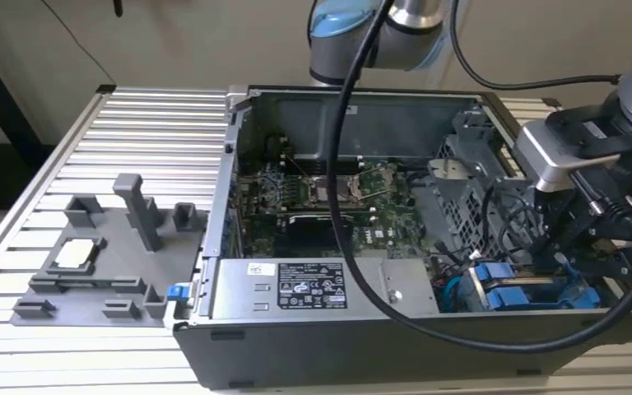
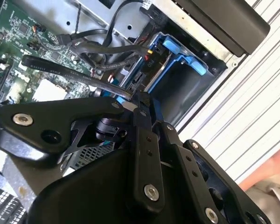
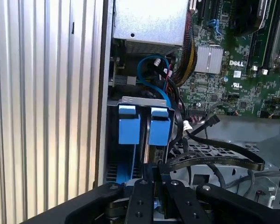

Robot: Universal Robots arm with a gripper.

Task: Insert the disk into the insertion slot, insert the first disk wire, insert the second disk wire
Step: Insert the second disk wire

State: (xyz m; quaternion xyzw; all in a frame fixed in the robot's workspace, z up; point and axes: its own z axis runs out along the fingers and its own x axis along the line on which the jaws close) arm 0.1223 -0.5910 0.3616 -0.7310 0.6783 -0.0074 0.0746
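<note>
Your claw (image 3: 151,175) sits low inside the open computer case (image 1: 294,350), at the corner on the exterior view's right; its two black fingers (image 2: 142,140) are drawn close together, and whether they pinch anything you cannot tell; the disk (image 3: 149,140), in its blue frame, stands on edge in the insertion slot (image 3: 113,140) just ahead of the fingertips; two blue tabs (image 3: 129,125) stick out beside each other there; a flat black cable (image 3: 214,158) crosses just beside the claw; the green circuit board (image 3: 233,79) lies beyond; the case rests on the ribbed metal surface (image 1: 151,123).
</note>
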